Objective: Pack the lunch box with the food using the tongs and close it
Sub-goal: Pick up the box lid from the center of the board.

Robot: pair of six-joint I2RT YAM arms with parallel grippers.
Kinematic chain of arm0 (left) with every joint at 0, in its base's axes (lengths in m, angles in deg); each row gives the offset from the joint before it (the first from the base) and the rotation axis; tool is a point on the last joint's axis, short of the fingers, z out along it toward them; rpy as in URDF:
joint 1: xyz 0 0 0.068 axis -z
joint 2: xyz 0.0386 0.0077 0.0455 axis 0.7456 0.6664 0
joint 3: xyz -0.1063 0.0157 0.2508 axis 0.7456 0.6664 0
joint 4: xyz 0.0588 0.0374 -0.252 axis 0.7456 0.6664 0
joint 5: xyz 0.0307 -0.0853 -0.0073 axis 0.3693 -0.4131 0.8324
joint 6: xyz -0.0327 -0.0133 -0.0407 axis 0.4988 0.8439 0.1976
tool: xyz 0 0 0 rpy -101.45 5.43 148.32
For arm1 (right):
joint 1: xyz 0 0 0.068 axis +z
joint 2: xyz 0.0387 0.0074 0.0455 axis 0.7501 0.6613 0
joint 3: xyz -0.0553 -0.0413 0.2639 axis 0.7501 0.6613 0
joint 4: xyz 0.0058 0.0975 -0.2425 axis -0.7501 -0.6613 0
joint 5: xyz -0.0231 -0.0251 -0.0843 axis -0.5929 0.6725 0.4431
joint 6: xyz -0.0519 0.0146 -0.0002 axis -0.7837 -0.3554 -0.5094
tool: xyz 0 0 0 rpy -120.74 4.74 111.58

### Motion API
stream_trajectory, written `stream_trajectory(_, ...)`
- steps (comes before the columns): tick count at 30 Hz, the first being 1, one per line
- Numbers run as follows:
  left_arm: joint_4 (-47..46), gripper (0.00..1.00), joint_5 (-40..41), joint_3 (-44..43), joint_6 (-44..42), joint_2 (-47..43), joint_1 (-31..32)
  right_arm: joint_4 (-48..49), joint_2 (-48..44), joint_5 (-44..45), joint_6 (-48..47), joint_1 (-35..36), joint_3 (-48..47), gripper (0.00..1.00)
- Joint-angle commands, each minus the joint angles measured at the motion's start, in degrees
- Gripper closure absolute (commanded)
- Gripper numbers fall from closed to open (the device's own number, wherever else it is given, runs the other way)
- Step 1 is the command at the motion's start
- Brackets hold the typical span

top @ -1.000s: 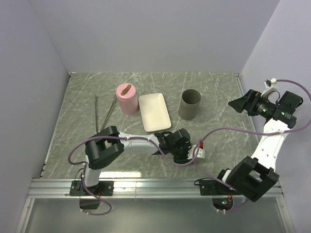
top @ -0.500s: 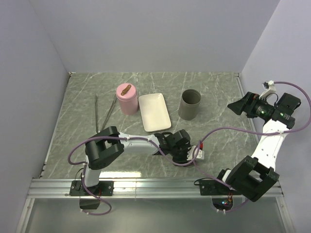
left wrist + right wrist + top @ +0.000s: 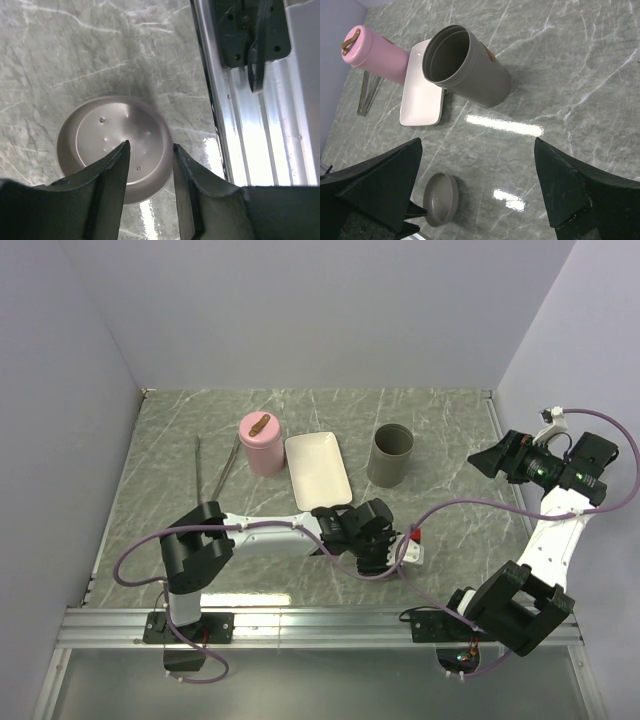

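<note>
Here, left gripper (image 3: 150, 145) holds jaws apart over a grey lid (image 3: 90, 140) (shallow).

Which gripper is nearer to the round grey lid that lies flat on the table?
Left. The left gripper hangs directly over the round grey lid, jaws apart and empty. The right gripper is raised far off at the table's right side, wide open.

My grey-green marble-patterned table (image 3: 460, 430) carries thin silver metal tongs (image 3: 363, 106) lying flat, an upright pink cylindrical container (image 3: 262, 445), a white rectangular tray (image 3: 317, 472) and an open grey cylindrical container (image 3: 390, 455). A shallow round grey lid (image 3: 95, 137) lies near the front rail.
</note>
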Motion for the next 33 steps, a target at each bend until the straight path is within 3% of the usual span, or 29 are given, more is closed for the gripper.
stream_trajectory(1,1.22,0.55,-1.49,-0.58,-3.01,-2.11,2.07,-0.13,-1.76,-0.95,-0.42,-0.28,0.15,0.00)
stream_trajectory(16,0.52,0.47,3.95,0.65,-2.22,0.53,4.88,-8.57,-1.93,-2.62,-9.91,-0.28,2.09,0.00)
stream_trajectory(33,0.43,0.53,6.77,0.04,-1.25,5.27,4.88,-9.63,-1.32,-2.44,-13.08,-0.28,6.21,0.00)
